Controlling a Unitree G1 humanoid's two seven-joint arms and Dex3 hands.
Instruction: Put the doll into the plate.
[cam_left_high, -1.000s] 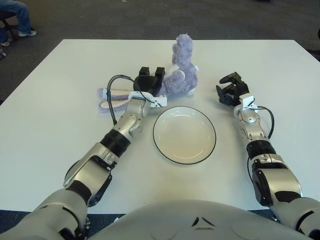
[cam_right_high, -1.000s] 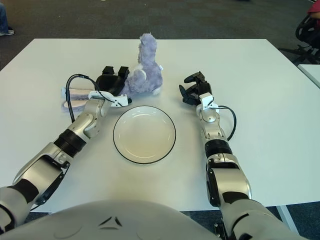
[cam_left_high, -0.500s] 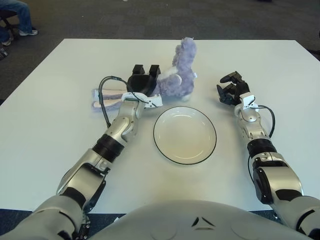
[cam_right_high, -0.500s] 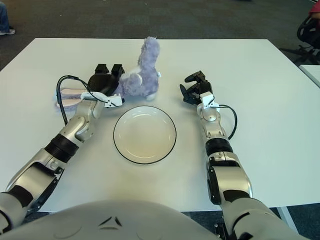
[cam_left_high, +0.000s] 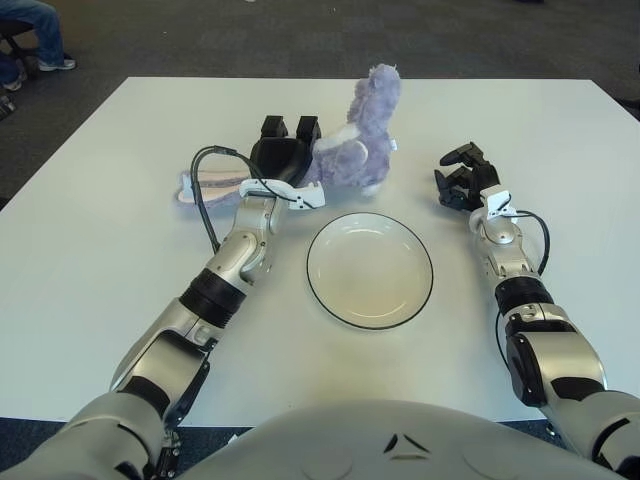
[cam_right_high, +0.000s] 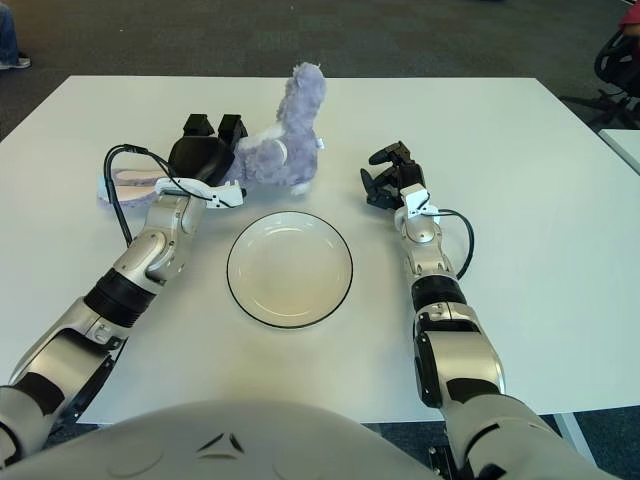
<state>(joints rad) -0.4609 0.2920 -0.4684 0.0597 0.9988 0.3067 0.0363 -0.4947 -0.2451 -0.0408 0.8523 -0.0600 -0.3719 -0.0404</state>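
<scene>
White tabletop (cam_left_high: 120, 250) fills our view, ringed by dark carpet (cam_left_high: 250, 35). Our left hand (cam_left_high: 283, 160) sits at 11 o'clock from the round white plate with a thin black rim (cam_left_high: 369, 269), its fingers clamped on the fluffy purple plush doll (cam_left_high: 360, 135); that doll leans at 12 o'clock of the plate, its long ears (cam_left_high: 215, 185) trailing toward 9. Our right hand (cam_left_high: 462, 178) shows at 2 o'clock, fingers curled around nothing.
</scene>
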